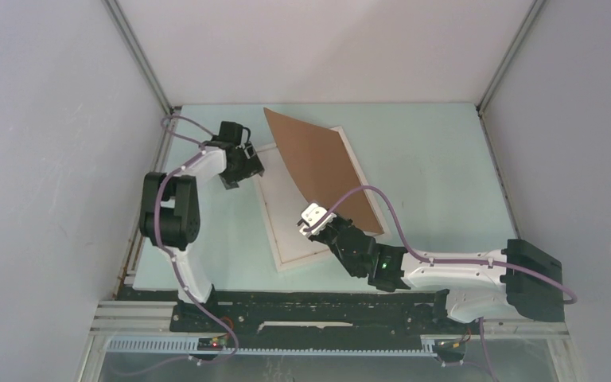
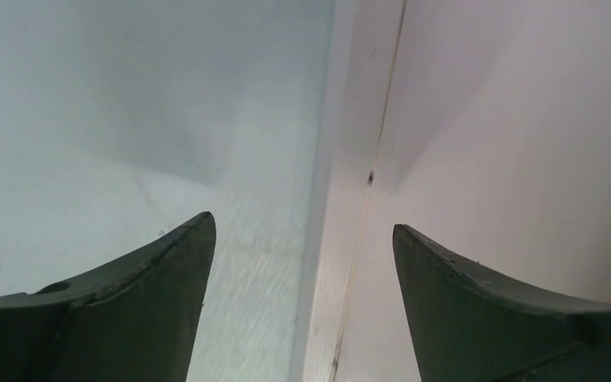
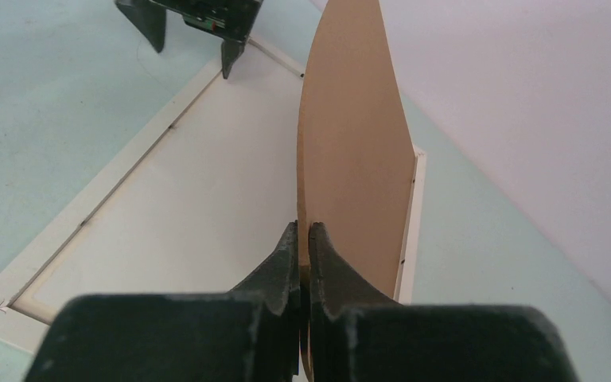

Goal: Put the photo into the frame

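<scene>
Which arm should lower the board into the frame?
Right. The right arm has jaws shut on the board, tilted over the frame. The left arm has open, empty jaws at the frame's edge.

Thin white frame [image 1: 302, 260] lies flat, skewed; interior looks white.

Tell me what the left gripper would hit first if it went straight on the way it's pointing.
Likely the frame rail, roughly centred under the open left gripper; depth is unclear.
</scene>
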